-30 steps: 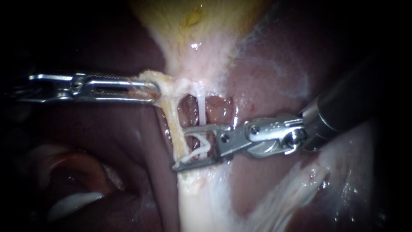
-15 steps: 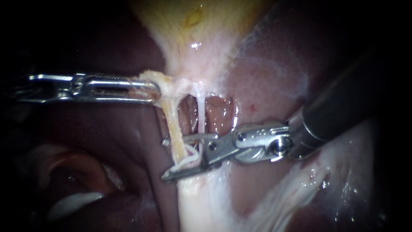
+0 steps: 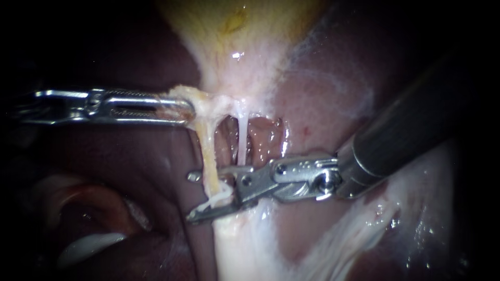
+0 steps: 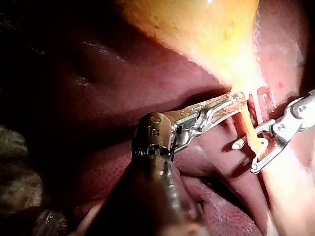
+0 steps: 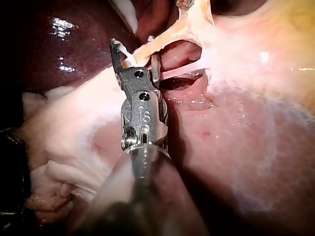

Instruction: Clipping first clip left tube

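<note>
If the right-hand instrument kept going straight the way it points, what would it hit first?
Probably the left tube, which crosses between the right instrument's open jaws and would seat deeper in them. Past it lies the liver, though depth is unclear.

The middle of the endoscope view is lit brightly from the camera's side, while the left, right and far margins are lost in darkness. Glints of glare are seen on the wet gallbladder, on the liver at the near right and on the right instrument. In the left wrist view the gallbladder ahead of the left instrument is overexposed and its shaft is left in shadow.
</note>
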Controlling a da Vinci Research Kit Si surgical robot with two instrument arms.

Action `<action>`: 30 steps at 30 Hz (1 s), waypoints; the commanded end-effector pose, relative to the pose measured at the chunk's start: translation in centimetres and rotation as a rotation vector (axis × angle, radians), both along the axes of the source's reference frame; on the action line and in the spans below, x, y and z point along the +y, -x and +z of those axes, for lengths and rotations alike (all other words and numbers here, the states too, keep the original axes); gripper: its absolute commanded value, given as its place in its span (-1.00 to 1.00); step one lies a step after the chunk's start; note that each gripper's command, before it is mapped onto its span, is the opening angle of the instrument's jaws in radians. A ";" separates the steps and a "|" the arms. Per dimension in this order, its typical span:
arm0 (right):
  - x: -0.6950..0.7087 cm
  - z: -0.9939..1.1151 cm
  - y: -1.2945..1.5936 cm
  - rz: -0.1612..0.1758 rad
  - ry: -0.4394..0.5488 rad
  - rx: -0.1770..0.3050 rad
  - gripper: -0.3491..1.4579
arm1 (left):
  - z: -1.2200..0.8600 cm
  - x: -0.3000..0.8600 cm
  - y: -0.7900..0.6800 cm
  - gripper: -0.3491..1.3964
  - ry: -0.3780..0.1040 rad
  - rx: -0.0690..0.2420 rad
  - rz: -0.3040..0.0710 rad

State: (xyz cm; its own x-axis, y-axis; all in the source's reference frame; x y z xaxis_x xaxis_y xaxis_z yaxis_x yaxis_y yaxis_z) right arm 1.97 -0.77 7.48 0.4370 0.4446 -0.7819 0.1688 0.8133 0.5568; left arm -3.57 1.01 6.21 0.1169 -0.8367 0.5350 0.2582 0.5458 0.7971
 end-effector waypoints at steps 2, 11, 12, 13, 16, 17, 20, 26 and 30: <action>0.00 0.00 0.00 0.008 -0.022 -0.009 -0.19 | 0.00 0.00 0.00 -1.00 0.000 0.000 0.000; 0.01 0.00 -0.01 0.036 -0.100 -0.041 -0.30 | 0.00 0.00 0.00 -1.00 0.000 0.000 0.000; 0.01 0.00 -0.01 0.038 -0.105 -0.043 -0.34 | 0.00 0.00 0.00 -1.00 0.000 0.000 0.000; 0.01 0.00 -0.01 0.041 -0.121 -0.048 -0.38 | 0.00 0.00 0.00 -1.00 0.000 0.000 0.000; 0.00 -0.01 0.01 0.041 -0.171 -0.055 -0.74 | 0.00 0.00 0.00 -1.00 0.000 0.000 0.000; 0.00 -0.01 0.01 0.040 -0.176 -0.055 -0.81 | 0.00 0.00 0.00 -1.00 0.000 0.000 0.000; 0.00 -0.01 0.02 0.044 -0.201 -0.074 -1.00 | 0.00 0.00 0.00 -1.00 0.000 0.000 0.000; -0.01 -0.02 0.05 0.033 -0.216 -0.133 -1.00 | 0.01 0.00 0.00 -1.00 0.000 0.000 0.000; 0.00 -0.03 0.06 0.034 -0.214 -0.137 -1.00 | 0.01 0.00 0.00 -1.00 0.000 0.000 0.000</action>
State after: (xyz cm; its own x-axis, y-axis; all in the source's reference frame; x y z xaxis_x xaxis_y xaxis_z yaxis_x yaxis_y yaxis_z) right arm 1.91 -0.77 7.44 0.5141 0.6108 -0.6022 0.0548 0.6773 0.7337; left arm -3.57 1.02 6.22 0.1173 -0.8366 0.5351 0.2577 0.5460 0.7972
